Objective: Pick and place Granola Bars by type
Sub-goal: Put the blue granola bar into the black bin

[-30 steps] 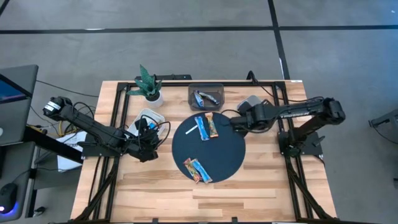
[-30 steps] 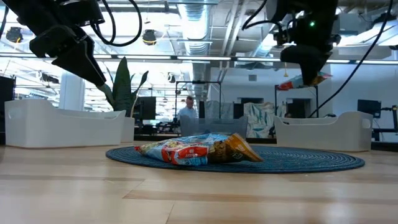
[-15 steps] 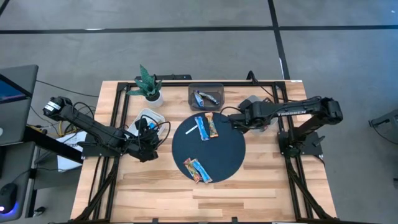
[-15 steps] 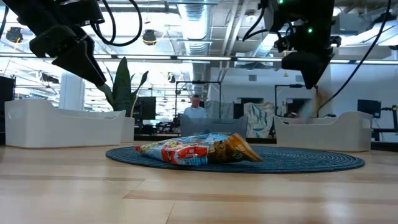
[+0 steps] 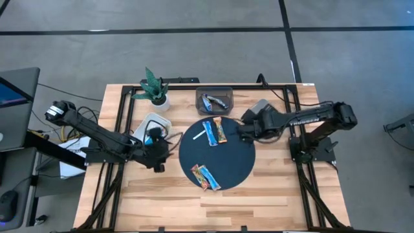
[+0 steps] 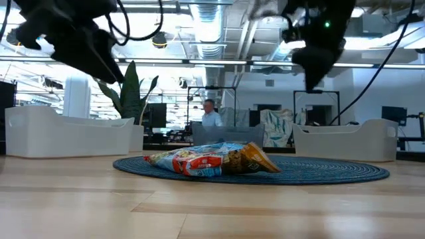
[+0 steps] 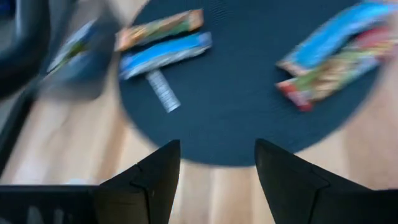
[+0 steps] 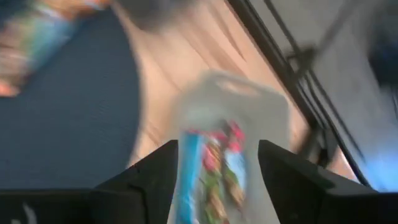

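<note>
On the dark round mat (image 5: 226, 158) lie a blue bar (image 5: 209, 133) and a multicoloured bar (image 5: 221, 131) at its far side, beside a thin white stick (image 5: 197, 134). Two more bars (image 5: 206, 177) lie at its near side. A dark tray (image 5: 215, 100) at the far edge holds bars. My right gripper (image 8: 217, 186) stands open above the mat's right rim. Beyond its fingers, multicoloured bars (image 8: 214, 165) lie in a white tray (image 8: 249, 93). My left gripper (image 7: 217, 180) is open above the table, left of the mat, facing the bars.
A second white tray (image 5: 154, 123) sits left of the mat, under my left arm. A potted plant (image 5: 154, 87) stands at the far left. Bare wood lies along the table's near edge. A person shows in the room beyond the table.
My right gripper has opened above the right white tray. The multicoloured bar it held has fallen into that tray. The gripper has then swung toward the mat. My left gripper has turned toward the mat.
</note>
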You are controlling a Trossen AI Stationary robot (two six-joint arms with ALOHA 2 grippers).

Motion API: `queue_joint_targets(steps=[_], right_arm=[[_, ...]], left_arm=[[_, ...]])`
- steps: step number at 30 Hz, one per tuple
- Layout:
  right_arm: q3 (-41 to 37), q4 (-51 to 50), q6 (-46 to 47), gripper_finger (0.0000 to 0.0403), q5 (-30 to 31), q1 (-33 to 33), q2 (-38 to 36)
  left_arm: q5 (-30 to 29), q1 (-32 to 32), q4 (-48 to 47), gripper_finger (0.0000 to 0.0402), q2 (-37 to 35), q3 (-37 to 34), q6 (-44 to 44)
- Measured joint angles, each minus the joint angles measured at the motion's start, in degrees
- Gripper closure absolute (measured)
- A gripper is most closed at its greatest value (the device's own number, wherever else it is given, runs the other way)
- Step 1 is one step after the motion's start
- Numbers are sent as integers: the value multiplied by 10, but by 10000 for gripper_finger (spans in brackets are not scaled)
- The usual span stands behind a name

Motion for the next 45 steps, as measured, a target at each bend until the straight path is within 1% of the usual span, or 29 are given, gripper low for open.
queue_joint_targets(steps=[5,8,14,21,27,36,41,45], right_arm=[[0,122,-122,192,0,65,0],[0,174,-170,196,-1,101,0],[1,242,-212,202,-2,152,28],[0,261,-246,208,-4,171,97],[0,270,-238,216,-3,157,144],[0,266,-184,230,-10,143,189],[0,281,-166,235,-73,144,211],[-10,328,-184,237,-122,147,233]], left_arm=[[97,-1,96,200,38,0,118],[141,-1,148,200,73,0,169],[183,0,229,200,149,0,262],[227,16,314,200,225,0,319],[222,59,344,200,237,0,343],[215,166,372,200,237,0,358],[215,209,381,200,237,0,360],[215,227,395,200,237,0,360]])
